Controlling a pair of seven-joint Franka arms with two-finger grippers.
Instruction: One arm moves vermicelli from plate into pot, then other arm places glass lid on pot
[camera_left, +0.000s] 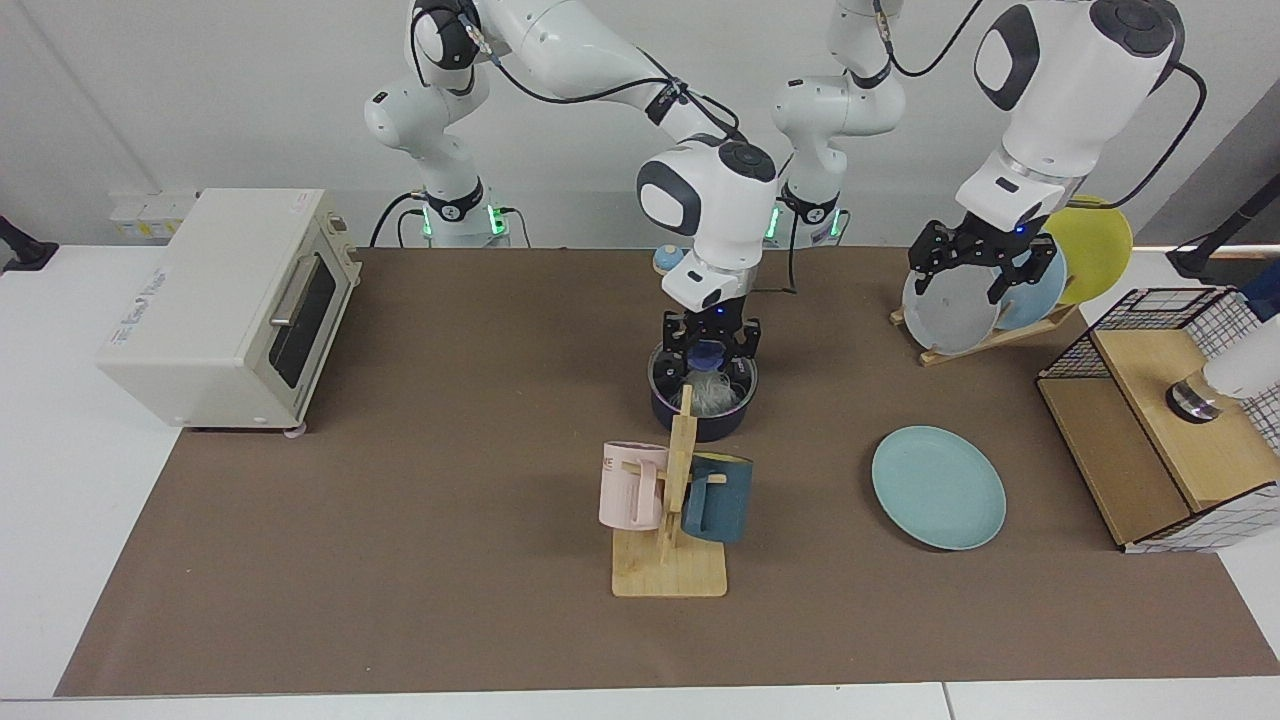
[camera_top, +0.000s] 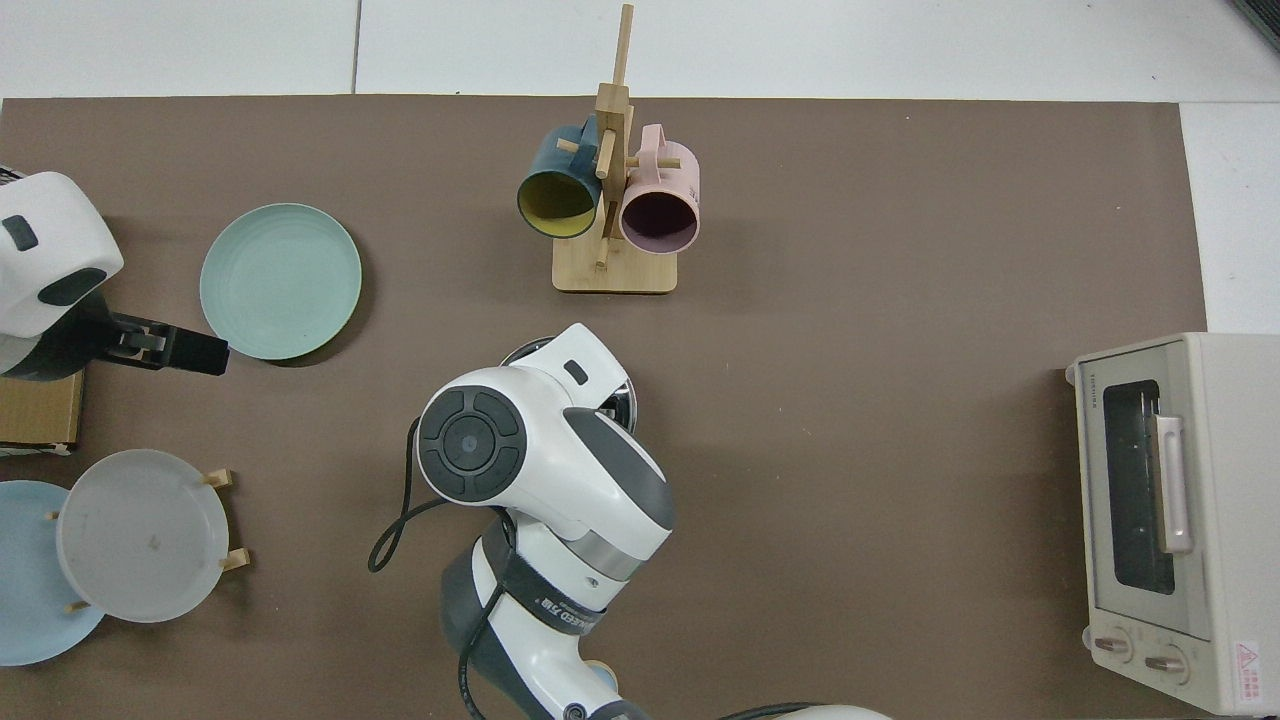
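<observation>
The dark navy pot (camera_left: 700, 420) stands mid-table behind the mug stand. White vermicelli (camera_left: 712, 396) shows inside it through the glass lid (camera_left: 735, 378), which lies level on the pot's rim. My right gripper (camera_left: 710, 352) comes straight down over the pot and is shut on the lid's blue knob. In the top view the right arm hides the pot, and only an arc of the lid's rim (camera_top: 627, 395) shows. The teal plate (camera_left: 938, 487) (camera_top: 280, 281) lies bare. My left gripper (camera_left: 985, 268) (camera_top: 170, 347) hangs open high in front of the plate rack.
A wooden stand (camera_left: 670, 570) with a pink and a navy mug is just in front of the pot. A plate rack (camera_left: 985, 335) with grey, blue and yellow plates is at the back. A toaster oven (camera_left: 225, 305) and a wire-and-wood crate (camera_left: 1170, 430) sit at the table's ends.
</observation>
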